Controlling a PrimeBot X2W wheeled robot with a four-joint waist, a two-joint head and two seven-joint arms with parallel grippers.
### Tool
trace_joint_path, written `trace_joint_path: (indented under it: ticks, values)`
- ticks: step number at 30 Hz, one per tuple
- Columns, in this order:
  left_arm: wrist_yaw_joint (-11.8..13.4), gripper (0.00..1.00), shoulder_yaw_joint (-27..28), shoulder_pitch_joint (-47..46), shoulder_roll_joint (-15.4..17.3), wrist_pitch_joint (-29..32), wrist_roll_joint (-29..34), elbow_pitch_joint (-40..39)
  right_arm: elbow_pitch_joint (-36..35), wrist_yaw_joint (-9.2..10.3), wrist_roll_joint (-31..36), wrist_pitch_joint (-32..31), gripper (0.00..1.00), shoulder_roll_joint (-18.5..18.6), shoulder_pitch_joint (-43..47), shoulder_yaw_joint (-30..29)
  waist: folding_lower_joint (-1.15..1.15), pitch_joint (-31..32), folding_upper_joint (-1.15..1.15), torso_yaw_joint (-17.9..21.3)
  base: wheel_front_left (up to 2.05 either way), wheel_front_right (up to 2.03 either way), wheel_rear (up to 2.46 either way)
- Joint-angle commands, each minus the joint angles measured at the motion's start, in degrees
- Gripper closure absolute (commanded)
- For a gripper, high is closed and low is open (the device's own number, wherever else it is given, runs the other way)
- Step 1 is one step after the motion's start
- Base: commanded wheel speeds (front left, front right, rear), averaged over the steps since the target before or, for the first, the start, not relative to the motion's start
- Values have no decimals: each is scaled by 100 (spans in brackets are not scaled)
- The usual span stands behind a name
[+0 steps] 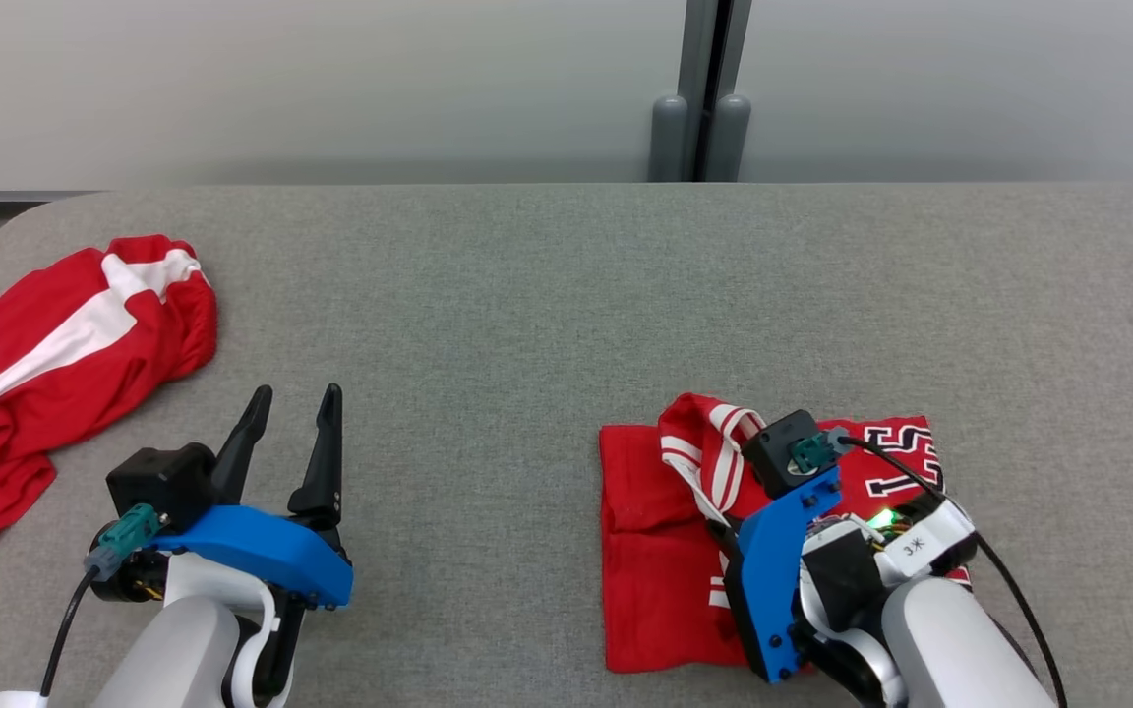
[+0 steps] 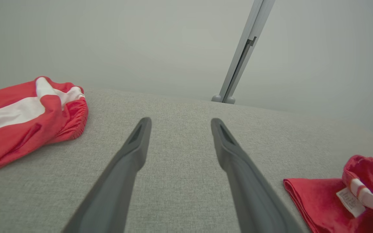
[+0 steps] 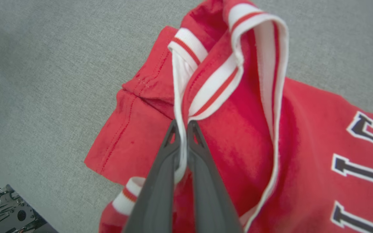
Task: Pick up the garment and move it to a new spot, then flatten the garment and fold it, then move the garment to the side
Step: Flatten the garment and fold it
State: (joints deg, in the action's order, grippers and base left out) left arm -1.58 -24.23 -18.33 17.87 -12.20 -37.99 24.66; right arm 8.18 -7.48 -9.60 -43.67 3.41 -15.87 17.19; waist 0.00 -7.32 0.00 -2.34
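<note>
A red jersey (image 1: 660,560) with white striped trim and dark letters lies folded on the grey table, front right. My right gripper (image 3: 182,124) points down onto it, shut on a white trim edge (image 3: 180,84) that stands up as a raised loop. In the head view the right arm's wrist (image 1: 788,452) covers the fingers. My left gripper (image 1: 296,395) hovers open over bare table at the front left, nothing between its fingers (image 2: 134,152). The left wrist view catches the jersey (image 2: 316,200) at its lower right.
A second red garment with a white stripe (image 1: 55,344) lies crumpled at the table's left edge, also in the left wrist view (image 2: 28,110). Grey table surface (image 1: 566,295) stretches between the two. A grey post (image 1: 702,98) stands behind the far edge.
</note>
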Motion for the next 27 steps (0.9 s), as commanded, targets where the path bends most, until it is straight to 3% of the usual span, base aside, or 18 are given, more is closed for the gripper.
trace_joint_path:
  ticks: [1,10,11,12,13,19,22,27]
  values:
    - [-25,0,7,-94,-3,-24,-4,25,131,-3,-35,86,100,-47,-136,67,0,-15,0,-40,0,0,0]
    - [-55,0,-43,-127,-28,-47,-18,118,855,-3,-412,516,100,-50,-600,487,0,-31,0,-132,0,0,0]
    - [-60,0,-52,-131,-34,-52,-19,130,923,-3,-460,561,82,-52,-628,516,0,-28,0,-138,0,0,0]
    - [-64,0,-59,-138,-37,-57,-22,142,984,-3,-490,579,51,-51,-647,522,0,-27,0,-141,0,0,0]
    - [-69,0,-64,-145,-41,-61,-29,153,1050,-3,-546,608,0,-49,-653,498,0,-29,0,-142,0,0,0]
    - [-51,0,-6,-134,-4,-95,-87,178,650,-3,-1609,1026,0,-49,-609,459,0,-20,0,-75,0,0,0]
    - [-12,0,81,-24,64,-126,-127,139,169,-3,-1571,1215,0,-43,-560,286,0,3,0,33,0,0,0]
    - [53,0,224,128,162,-185,-159,23,-593,-3,-877,1513,0,-41,-175,-549,0,27,0,177,0,0,0]
